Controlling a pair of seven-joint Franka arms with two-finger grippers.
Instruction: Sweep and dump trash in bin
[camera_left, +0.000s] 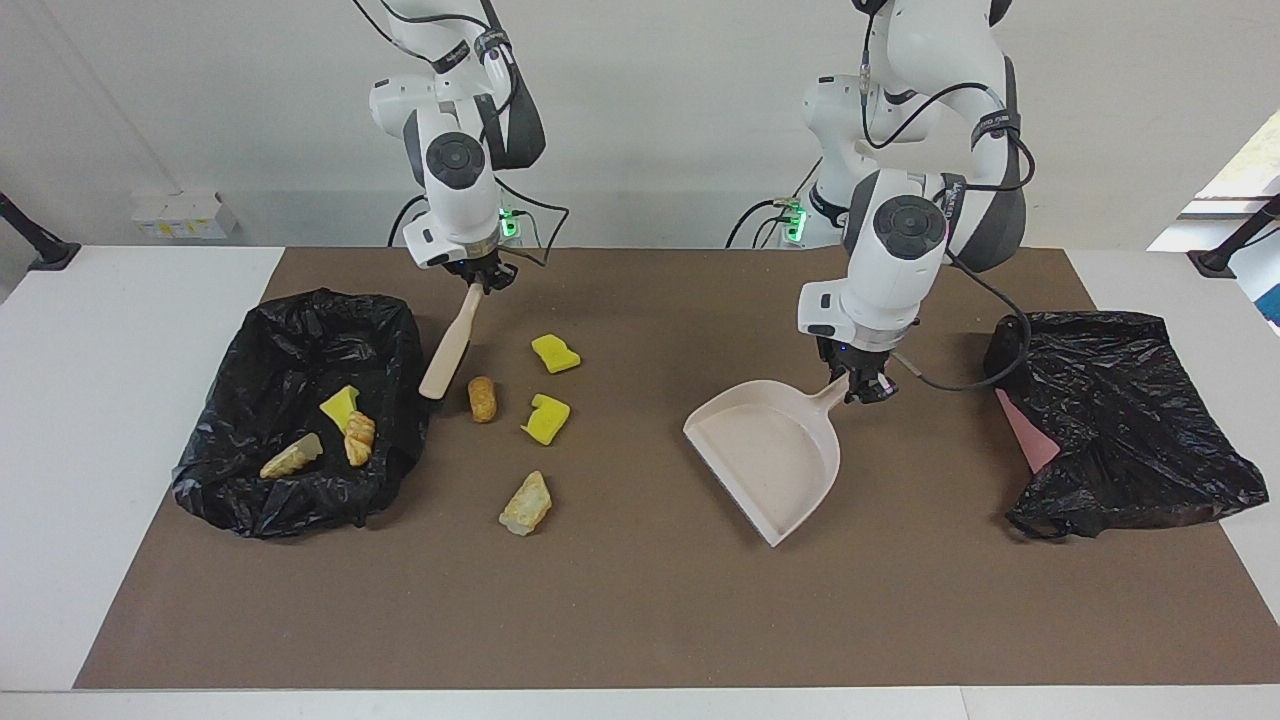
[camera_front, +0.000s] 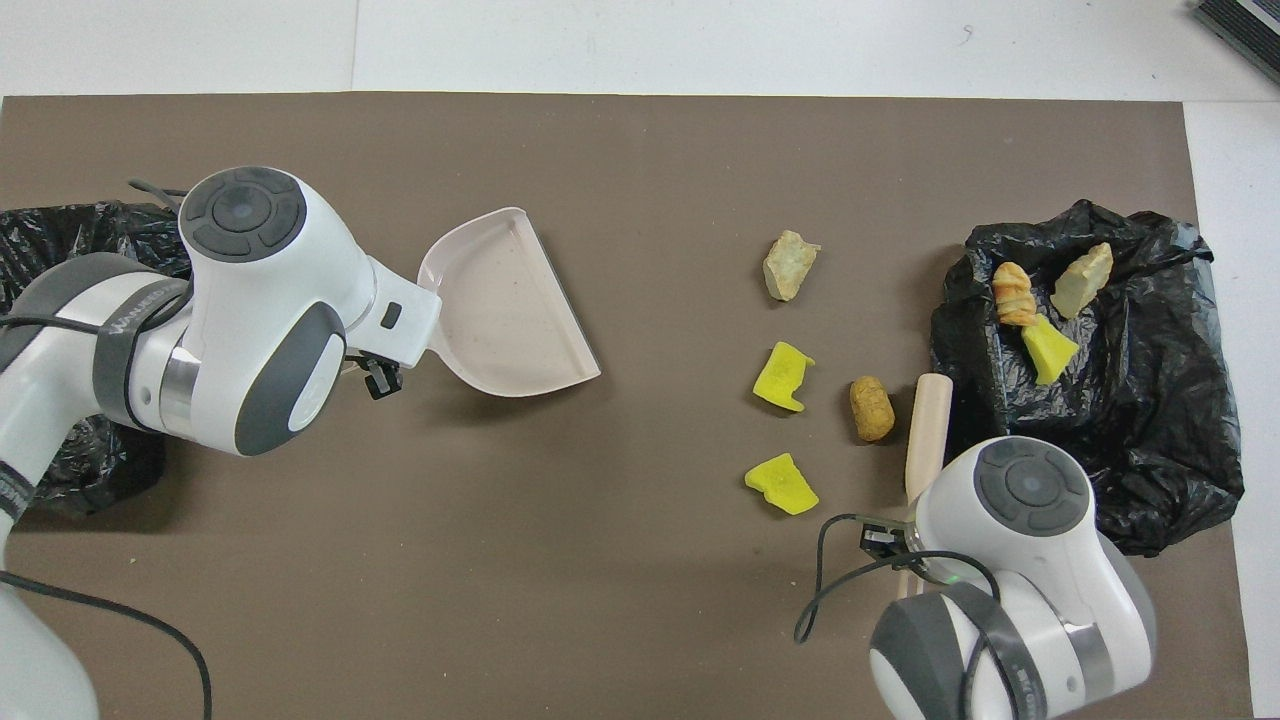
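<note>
The right claw (camera_left: 484, 280) grips a brush (camera_left: 447, 345) beside four loose scraps (camera_left: 482, 398); the left claw (camera_left: 866, 386) holds the dustpan (camera_left: 775, 458).
</note>
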